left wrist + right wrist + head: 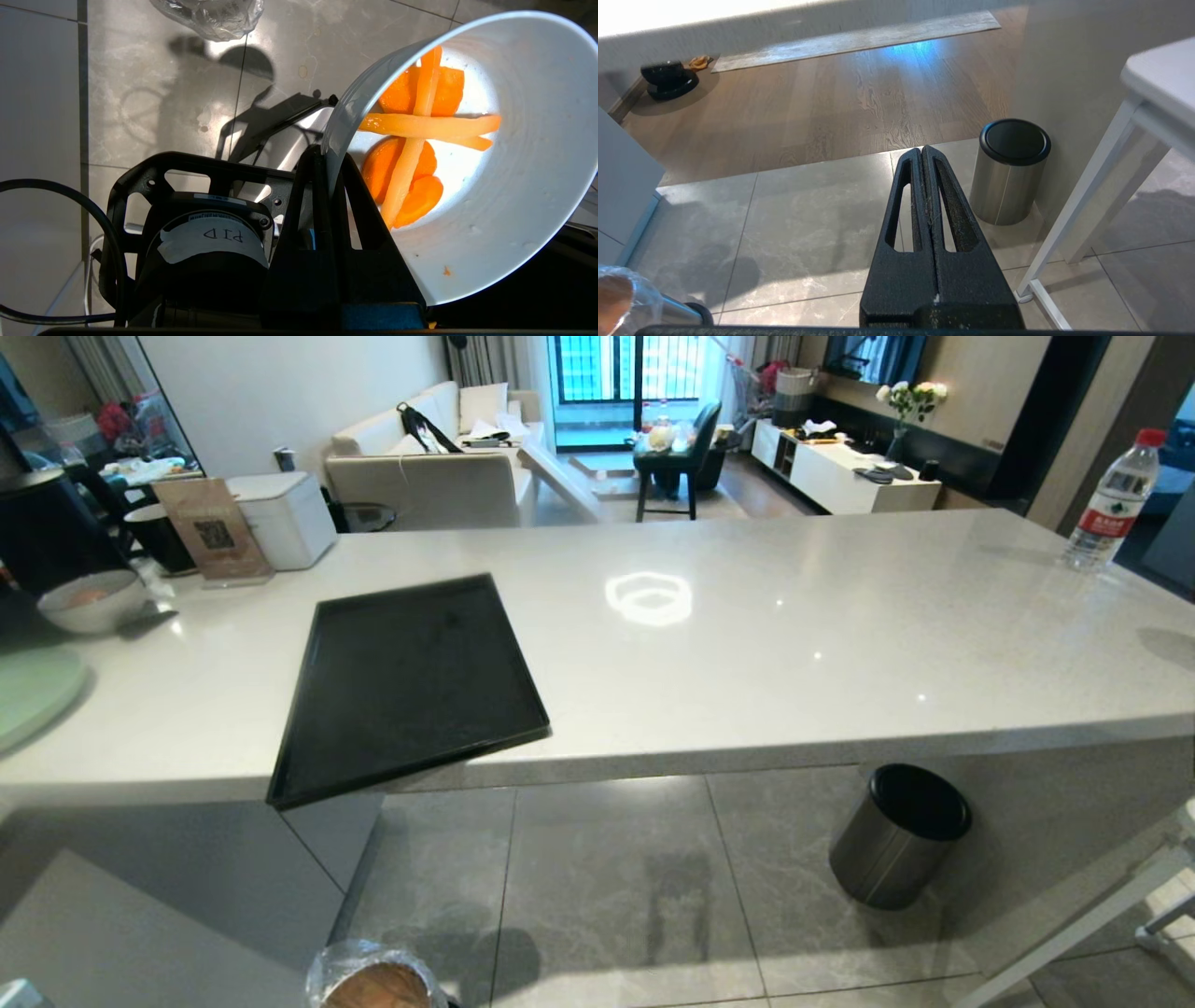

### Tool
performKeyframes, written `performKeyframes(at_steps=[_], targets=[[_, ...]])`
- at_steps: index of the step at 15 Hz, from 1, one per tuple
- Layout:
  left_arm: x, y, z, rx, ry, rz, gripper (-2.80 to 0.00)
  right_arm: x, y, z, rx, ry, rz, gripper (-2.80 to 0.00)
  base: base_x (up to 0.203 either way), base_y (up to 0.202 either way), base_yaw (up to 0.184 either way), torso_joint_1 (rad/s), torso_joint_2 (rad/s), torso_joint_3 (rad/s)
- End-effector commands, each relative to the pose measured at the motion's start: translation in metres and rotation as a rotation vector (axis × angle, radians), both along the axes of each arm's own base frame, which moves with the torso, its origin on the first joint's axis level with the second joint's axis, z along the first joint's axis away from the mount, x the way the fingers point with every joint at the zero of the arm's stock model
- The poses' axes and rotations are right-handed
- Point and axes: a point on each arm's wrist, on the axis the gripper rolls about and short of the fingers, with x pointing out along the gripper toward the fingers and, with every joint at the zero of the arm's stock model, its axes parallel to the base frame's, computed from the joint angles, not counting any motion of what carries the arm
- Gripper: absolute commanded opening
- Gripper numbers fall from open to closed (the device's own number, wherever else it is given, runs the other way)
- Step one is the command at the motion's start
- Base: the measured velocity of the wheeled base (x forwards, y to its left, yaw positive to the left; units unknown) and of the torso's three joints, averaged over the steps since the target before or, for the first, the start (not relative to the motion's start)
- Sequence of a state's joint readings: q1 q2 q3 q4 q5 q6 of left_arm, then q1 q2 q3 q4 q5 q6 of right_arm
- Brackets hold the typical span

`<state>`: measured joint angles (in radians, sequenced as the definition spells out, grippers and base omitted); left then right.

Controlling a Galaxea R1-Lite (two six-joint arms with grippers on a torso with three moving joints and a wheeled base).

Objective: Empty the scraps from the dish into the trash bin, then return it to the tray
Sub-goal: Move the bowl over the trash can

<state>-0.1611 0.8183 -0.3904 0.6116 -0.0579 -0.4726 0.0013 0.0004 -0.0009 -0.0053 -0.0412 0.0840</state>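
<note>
My left gripper is shut on the rim of the dish, a pale glossy bowl held tilted above the tiled floor. The scraps, light-orange sticks crossed over orange chunks, lie inside it. The trash bin, with a crinkly clear bag over its rim, stands on the floor at the near edge of the head view; its bag shows ahead of the dish, apart from it. The black tray lies empty on the counter, one corner overhanging the edge. My right gripper hangs shut and empty over the floor.
A brushed-steel bin with a black top stands by the counter base, also seen in the right wrist view. A white bowl and a mint plate sit at the counter's left, a water bottle far right. A white table leg stands nearby.
</note>
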Motion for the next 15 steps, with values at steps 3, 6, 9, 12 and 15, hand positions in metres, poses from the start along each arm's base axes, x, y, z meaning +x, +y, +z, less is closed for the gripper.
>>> performKeyframes(at_steps=[3,6,9,12,15], targets=[[0.0000,-0.0001,-0.0001,-0.001,0.006,0.000,-2.80,0.0000,0.0000,0.0003,0.000,0.000,0.000,-2.80,0.000,0.000,0.000,-0.127,0.50,0.366],[0.0001,-0.0002,-0.0001,-0.001,0.006,-0.002,-2.80,0.0001,0.0000,-0.0001,0.000,0.001,0.000,-2.80,0.000,0.000,0.000,-0.102,0.50,0.380],[0.0002,-0.0003,-0.0001,-0.001,0.007,-0.004,-2.80,0.0000,0.0000,0.0003,0.000,0.000,0.000,-2.80,0.000,0.000,0.000,-0.065,0.47,0.390],[0.0001,-0.0003,-0.0005,0.000,0.009,-0.005,-2.80,0.0000,0.0000,0.0003,0.000,0.000,-0.001,-2.80,0.000,0.000,0.000,-0.035,0.45,0.406],[0.0000,-0.0005,-0.0005,-0.001,0.009,-0.010,-2.80,0.0000,-0.0001,0.0003,0.002,0.000,-0.003,-2.80,0.000,0.000,0.000,0.001,0.43,0.438]])
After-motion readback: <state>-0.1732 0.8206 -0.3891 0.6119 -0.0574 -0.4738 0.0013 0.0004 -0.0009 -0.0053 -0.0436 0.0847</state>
